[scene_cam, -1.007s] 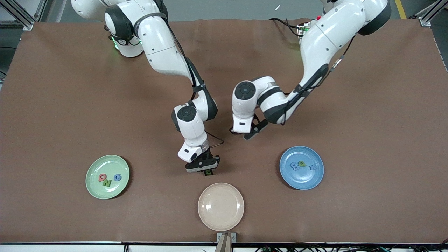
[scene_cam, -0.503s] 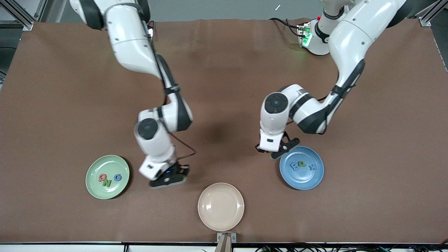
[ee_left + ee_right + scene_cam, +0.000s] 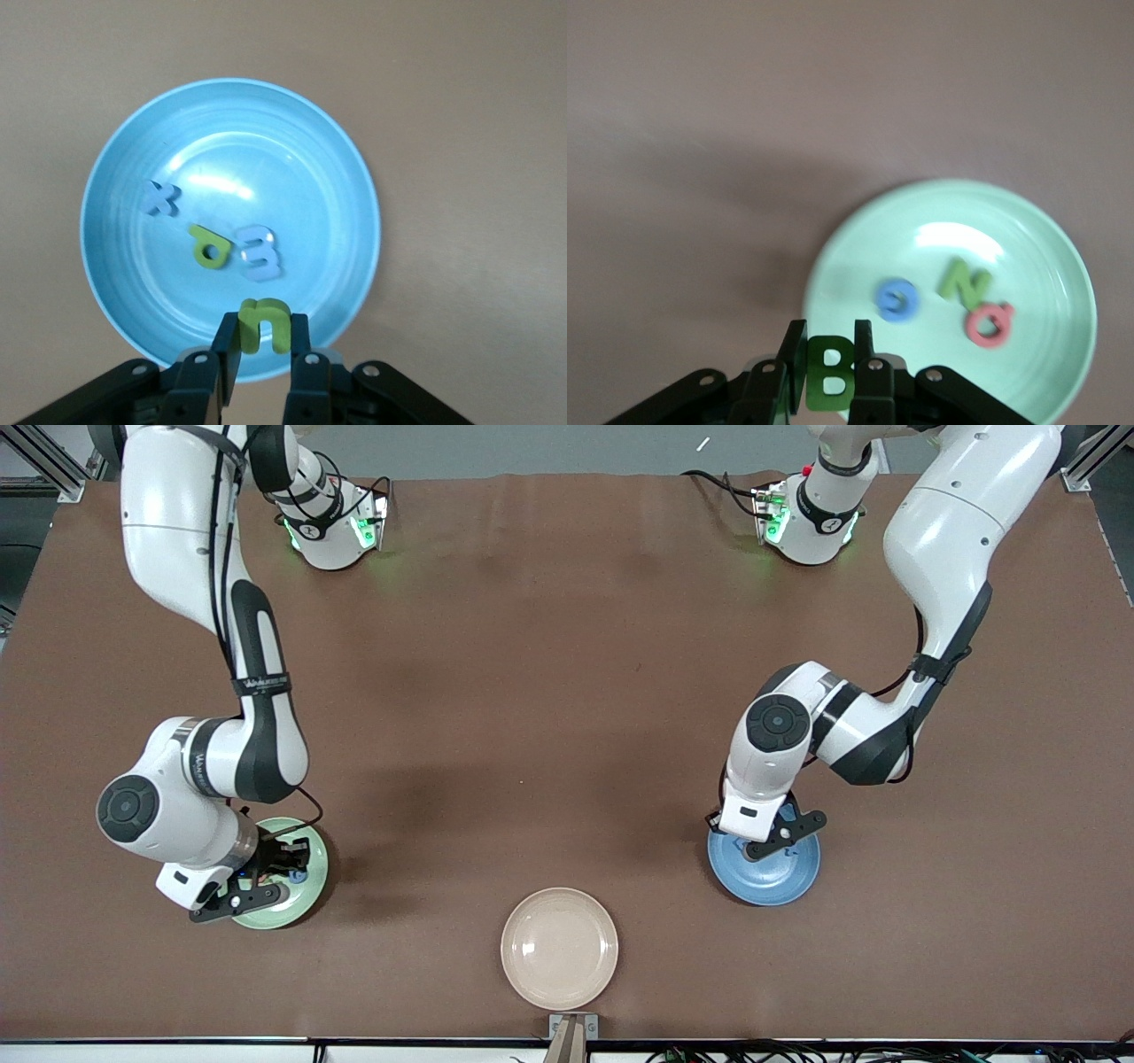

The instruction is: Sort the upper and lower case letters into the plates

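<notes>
My left gripper [image 3: 769,840] hangs over the blue plate [image 3: 784,879], at its edge farther from the front camera. In the left wrist view it [image 3: 263,341] is shut on a lime-green lowercase n [image 3: 265,324] above the blue plate [image 3: 292,150], which holds an x [image 3: 159,198], a green letter [image 3: 209,248] and a pale blue letter [image 3: 258,253]. My right gripper [image 3: 257,879] hangs over the mint green plate [image 3: 301,896]. In the right wrist view it [image 3: 830,359] is shut on a dark green B [image 3: 830,374] at the rim of the green plate [image 3: 1036,230], which holds a blue G [image 3: 897,298], a green N [image 3: 964,279] and a red Q [image 3: 988,323].
An empty cream-beige plate [image 3: 559,948] lies between the two plates, nearest the front camera. The brown table top [image 3: 549,691] is bare in the middle. Both arm bases stand along the edge farthest from the front camera.
Both arms swung outward from the table's middle. The right gripper carried its letter to the green plate; the left gripper carried its letter to the blue plate.
</notes>
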Tool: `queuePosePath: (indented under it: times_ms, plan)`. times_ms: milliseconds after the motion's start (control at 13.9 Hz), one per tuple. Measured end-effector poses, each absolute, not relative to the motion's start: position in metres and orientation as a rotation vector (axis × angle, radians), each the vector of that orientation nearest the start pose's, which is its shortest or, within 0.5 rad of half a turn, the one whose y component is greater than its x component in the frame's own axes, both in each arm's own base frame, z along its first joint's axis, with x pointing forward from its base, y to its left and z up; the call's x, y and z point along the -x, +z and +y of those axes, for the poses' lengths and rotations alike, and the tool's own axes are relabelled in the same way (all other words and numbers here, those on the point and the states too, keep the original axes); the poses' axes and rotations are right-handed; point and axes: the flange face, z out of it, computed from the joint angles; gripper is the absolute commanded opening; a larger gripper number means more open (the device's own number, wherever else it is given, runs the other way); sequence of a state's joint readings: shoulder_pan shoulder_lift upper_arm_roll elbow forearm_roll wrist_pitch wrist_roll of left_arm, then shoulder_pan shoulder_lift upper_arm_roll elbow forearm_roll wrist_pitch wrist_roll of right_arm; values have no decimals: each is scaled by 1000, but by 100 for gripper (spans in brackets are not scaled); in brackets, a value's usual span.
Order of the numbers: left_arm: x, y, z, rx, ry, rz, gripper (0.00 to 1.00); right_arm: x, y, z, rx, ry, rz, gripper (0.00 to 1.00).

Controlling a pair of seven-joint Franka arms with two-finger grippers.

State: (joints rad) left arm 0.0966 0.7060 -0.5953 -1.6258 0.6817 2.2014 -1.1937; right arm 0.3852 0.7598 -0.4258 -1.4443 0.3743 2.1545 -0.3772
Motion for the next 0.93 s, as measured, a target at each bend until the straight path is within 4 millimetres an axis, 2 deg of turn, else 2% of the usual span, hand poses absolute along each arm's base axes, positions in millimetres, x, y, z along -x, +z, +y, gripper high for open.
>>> queuePosePath:
  times_ms: [144, 216, 288, 360, 432, 503, 647, 719, 791, 935]
  plan:
    - [-647, 254, -238, 2965, -208, -606, 2, -715, 244, 27, 3105, 5, -338, 7]
    - [-652, 250, -225, 2962, -194, -632, 16, -712, 235, 22, 3111, 14, -325, 13]
    - [-658, 247, -213, 2965, -180, -653, 90, -709, 226, 16, 3120, 8, -312, 25]
    - [-664, 246, -202, 2969, -171, -662, 100, -707, 218, 11, 3130, -3, -299, 56]
    - [-668, 246, -193, 2976, -164, -662, 100, -705, 212, 6, 3137, -10, -290, 90]
    - [-672, 248, -185, 2986, -153, -662, 100, -704, 209, 4, 3141, -15, -286, 100]
    - [-678, 262, -177, 2992, -154, -636, 100, -707, 213, 5, 3144, -43, -288, 100]
    - [-681, 280, -174, 2977, -164, -601, 100, -710, 219, 5, 3144, -62, -289, 100]
    - [-683, 309, -171, 2963, -195, -549, 100, -714, 228, 6, 3143, -88, -290, 100]
    - [-679, 382, -163, 2912, -270, -471, 100, -722, 258, 6, 3137, -166, -288, 100]
